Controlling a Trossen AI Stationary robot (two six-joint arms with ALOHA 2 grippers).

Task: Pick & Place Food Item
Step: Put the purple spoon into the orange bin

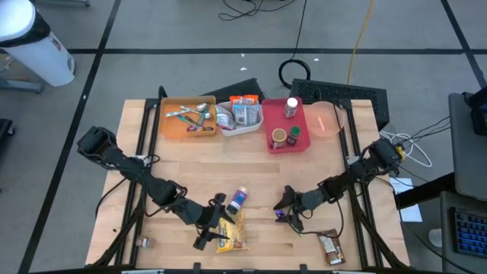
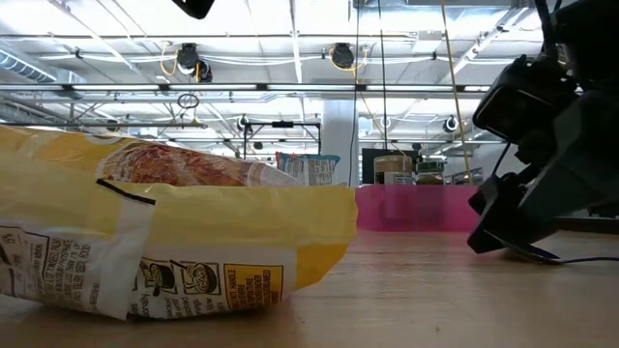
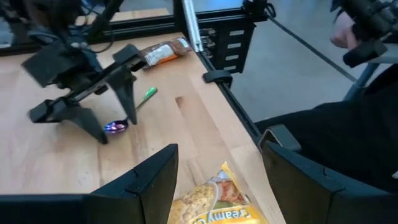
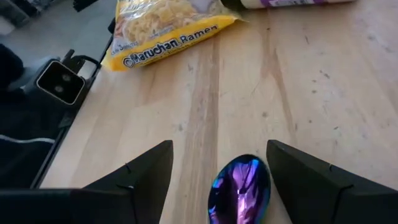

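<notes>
Yellow ramen [image 1: 232, 236] is lying on the table, well below the left tool's [image 1: 211, 225] part-open fingers; the right tool [image 1: 288, 209] is straddling a spoon [image 4: 241, 189], part open.

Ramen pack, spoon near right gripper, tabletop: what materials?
Ramen pack: looks like glossy plastic film, crinkled, printed yellow. Spoon: iridescent purple-blue mirror bowl, likely coated metal; green handle seen from the left wrist, material unclear. Tabletop: light wood planks, visible grain, matte. Right gripper straddles the spoon bowl, open.
</notes>
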